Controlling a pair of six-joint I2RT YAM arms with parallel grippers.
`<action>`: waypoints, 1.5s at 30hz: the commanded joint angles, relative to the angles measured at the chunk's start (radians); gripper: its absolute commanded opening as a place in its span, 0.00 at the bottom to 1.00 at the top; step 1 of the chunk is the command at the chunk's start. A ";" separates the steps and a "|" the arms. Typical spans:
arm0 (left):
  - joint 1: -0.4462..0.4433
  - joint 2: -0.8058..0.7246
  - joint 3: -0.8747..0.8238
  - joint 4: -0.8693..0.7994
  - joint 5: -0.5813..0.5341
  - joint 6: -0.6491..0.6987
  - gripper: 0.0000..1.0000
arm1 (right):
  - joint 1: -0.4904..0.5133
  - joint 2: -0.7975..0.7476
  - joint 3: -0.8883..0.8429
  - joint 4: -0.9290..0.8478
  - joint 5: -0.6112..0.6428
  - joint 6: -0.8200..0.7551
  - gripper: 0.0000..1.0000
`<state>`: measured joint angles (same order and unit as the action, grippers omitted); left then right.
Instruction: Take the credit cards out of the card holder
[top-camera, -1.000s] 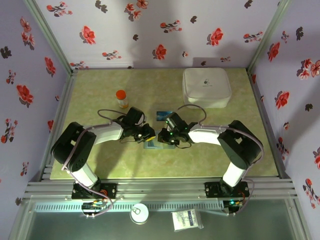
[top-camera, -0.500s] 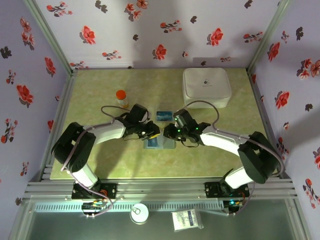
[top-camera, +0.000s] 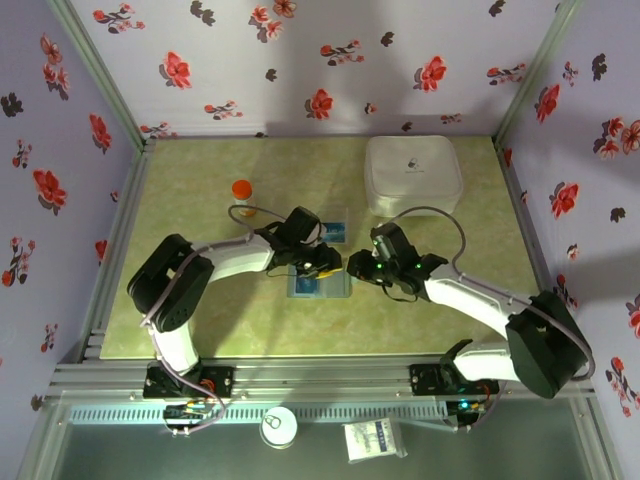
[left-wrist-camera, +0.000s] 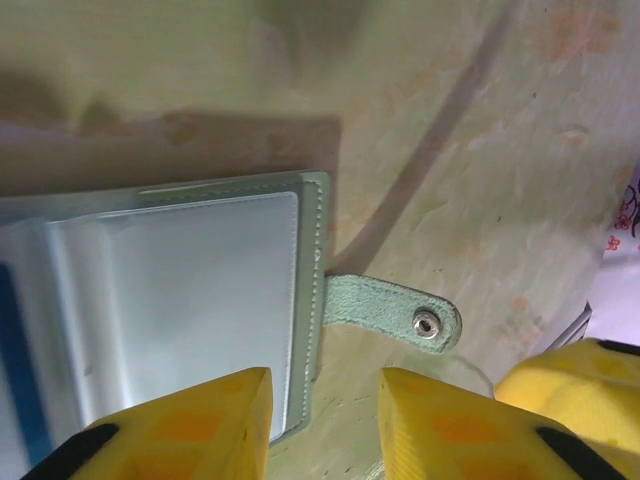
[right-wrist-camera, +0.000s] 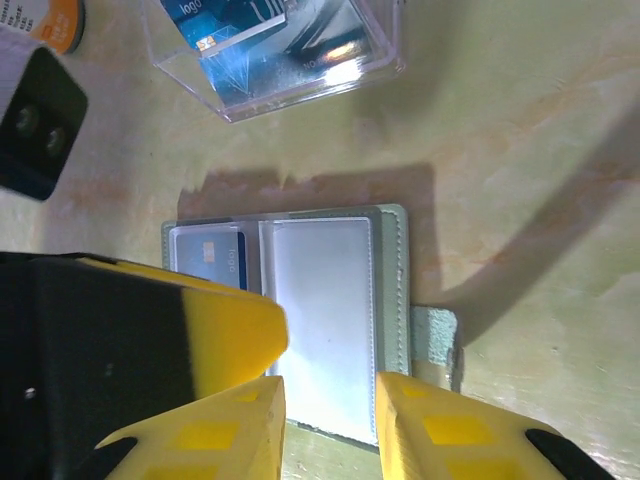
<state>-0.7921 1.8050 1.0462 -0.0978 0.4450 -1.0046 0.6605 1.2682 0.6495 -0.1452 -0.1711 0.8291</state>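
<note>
The card holder (top-camera: 318, 286) lies open and flat on the table, a grey-green wallet with clear sleeves (right-wrist-camera: 322, 310) and a snap strap (left-wrist-camera: 390, 306). One blue credit card (right-wrist-camera: 212, 258) sits in its left sleeve; the right sleeve looks bare. My left gripper (top-camera: 322, 262) hovers at the holder's far edge, and its jaws (left-wrist-camera: 325, 405) are open over the holder's corner with nothing between them. My right gripper (top-camera: 357, 270) is just right of the holder, open (right-wrist-camera: 330, 425) above its near edge. The left gripper's finger (right-wrist-camera: 200, 330) covers part of the left sleeve.
A clear plastic box (top-camera: 330, 232) holding a blue card (right-wrist-camera: 240, 25) stands just behind the holder. A large white case (top-camera: 413, 175) is at the back right. An orange-capped bottle (top-camera: 243, 196) stands at the back left. Open tabletop lies in front.
Both grippers have shifted right, leaving the holder partly covered and open on the table. Both sets of jaws have widened, the left one more.
</note>
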 joint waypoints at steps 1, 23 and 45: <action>-0.017 0.035 0.044 -0.023 -0.014 -0.016 0.34 | -0.009 -0.035 -0.022 -0.037 0.028 -0.028 0.31; 0.068 -0.162 -0.108 -0.045 -0.070 0.024 0.34 | 0.045 0.135 0.065 0.048 -0.056 -0.003 0.30; 0.210 -0.254 -0.311 0.000 -0.034 0.068 0.23 | 0.129 0.412 0.228 0.088 -0.132 0.034 0.31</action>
<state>-0.5900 1.5478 0.7494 -0.1230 0.3950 -0.9607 0.7830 1.6535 0.8558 -0.0830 -0.2749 0.8337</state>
